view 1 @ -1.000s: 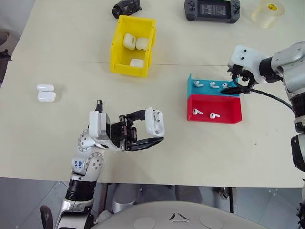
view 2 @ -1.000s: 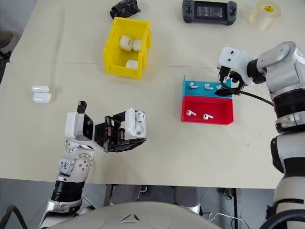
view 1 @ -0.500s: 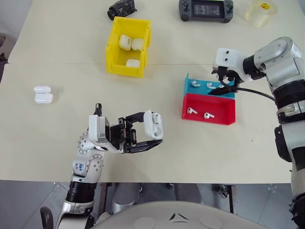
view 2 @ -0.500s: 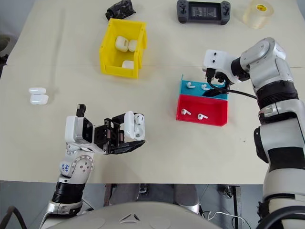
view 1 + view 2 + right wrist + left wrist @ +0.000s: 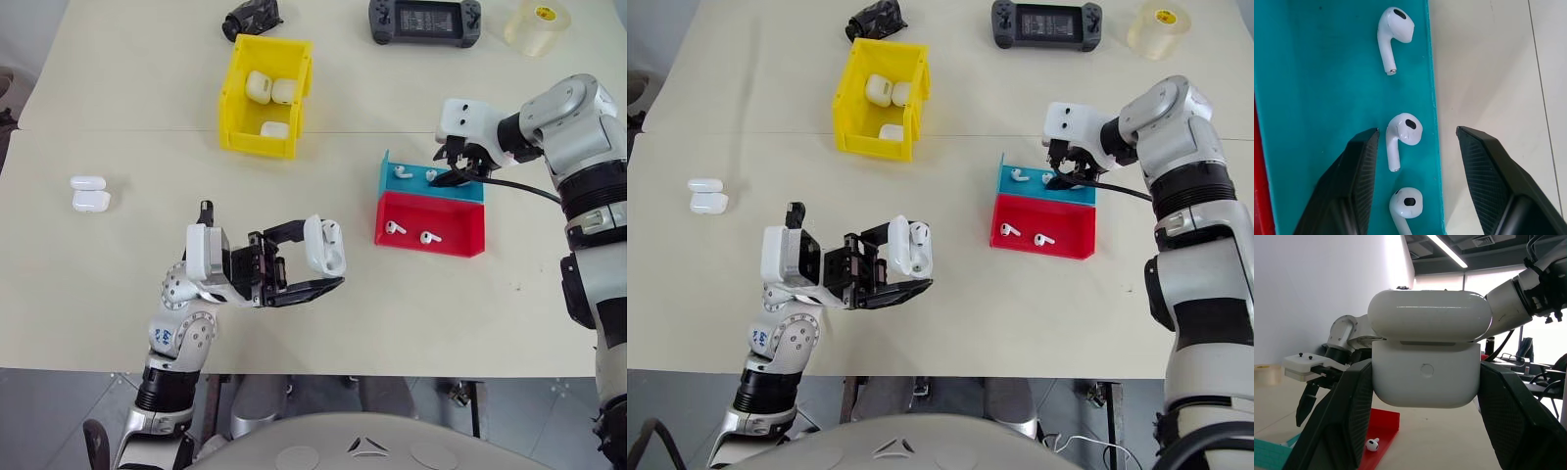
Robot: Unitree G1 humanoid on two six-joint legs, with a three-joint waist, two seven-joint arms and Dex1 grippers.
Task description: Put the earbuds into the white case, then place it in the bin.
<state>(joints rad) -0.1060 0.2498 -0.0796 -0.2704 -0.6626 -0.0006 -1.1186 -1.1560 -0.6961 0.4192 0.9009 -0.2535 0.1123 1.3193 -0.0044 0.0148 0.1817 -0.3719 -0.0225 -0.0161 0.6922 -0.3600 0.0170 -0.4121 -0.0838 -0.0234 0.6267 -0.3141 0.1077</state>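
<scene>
We take this for a robotics lab or test room: a plain cream table (image 5: 118, 284) carries sorted props, a yellow bin (image 5: 238, 108), a blue tray (image 5: 392, 183) and a red tray (image 5: 460, 241), with a handheld game console (image 5: 424, 21) and a tape roll (image 5: 542, 24) at the far edge, and the left wrist view shows ceiling strip lights (image 5: 1447, 249) over office chairs (image 5: 1547, 379)

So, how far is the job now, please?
Done: three closed cases lie in the yellow bin. In hand: the left gripper is shut on an open white case with an earbud in it, while the right gripper, fingers apart, straddles an earbud in the blue tray. Left: grasp it, load the case, close it, bin it.
</scene>
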